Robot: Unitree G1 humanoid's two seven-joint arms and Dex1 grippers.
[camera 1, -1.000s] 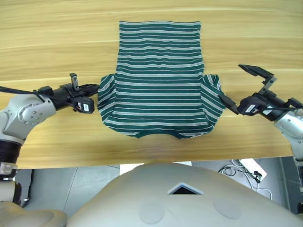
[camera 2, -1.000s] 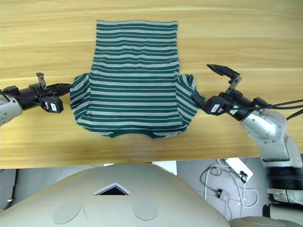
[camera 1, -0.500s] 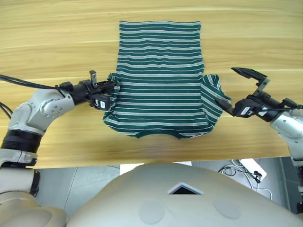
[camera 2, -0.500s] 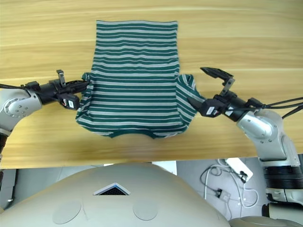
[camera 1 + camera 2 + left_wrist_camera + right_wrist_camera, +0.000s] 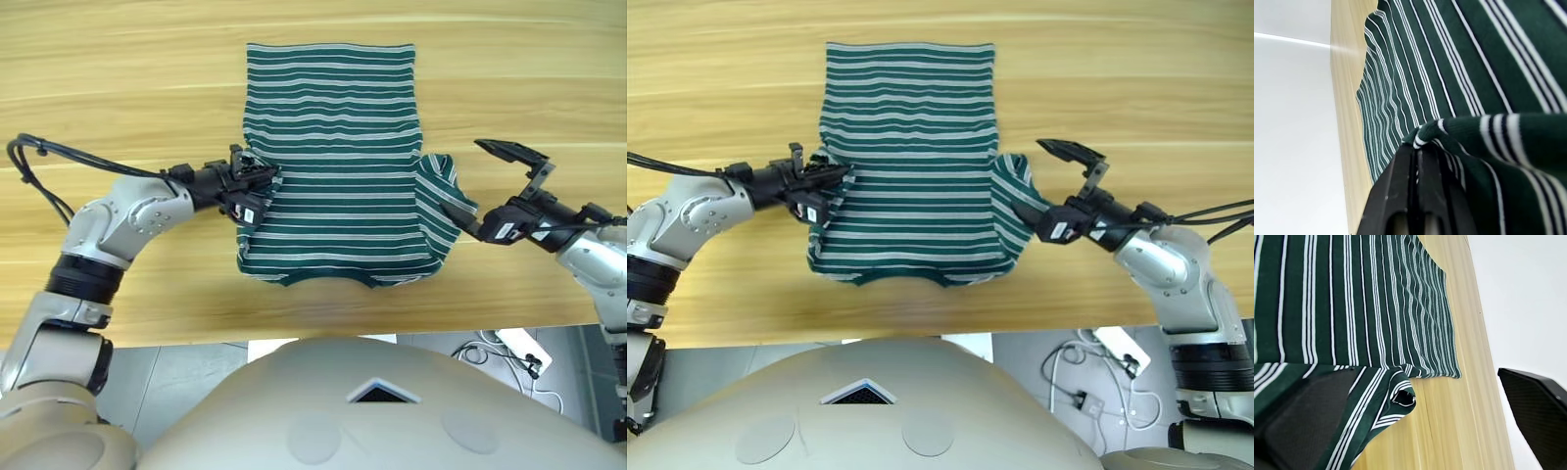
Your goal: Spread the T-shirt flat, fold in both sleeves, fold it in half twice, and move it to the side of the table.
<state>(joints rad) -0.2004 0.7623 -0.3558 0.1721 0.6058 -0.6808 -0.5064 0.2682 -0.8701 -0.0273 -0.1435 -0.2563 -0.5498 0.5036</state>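
Light wooden table (image 5: 118,78); striped green T-shirt (image 5: 333,127) lying on it.

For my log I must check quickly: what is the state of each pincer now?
Left pincer: closed on the T-shirt, at its left sleeve.
Right pincer: open, beside the right sleeve, holding nothing.

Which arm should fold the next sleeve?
Right. The right gripper, open, sits at the right sleeve, not yet folded in; the left gripper is shut on the left sleeve over the shirt.

light wooden table (image 5: 118,59) above grey floor (image 5: 167,372) with cables (image 5: 1065,378).
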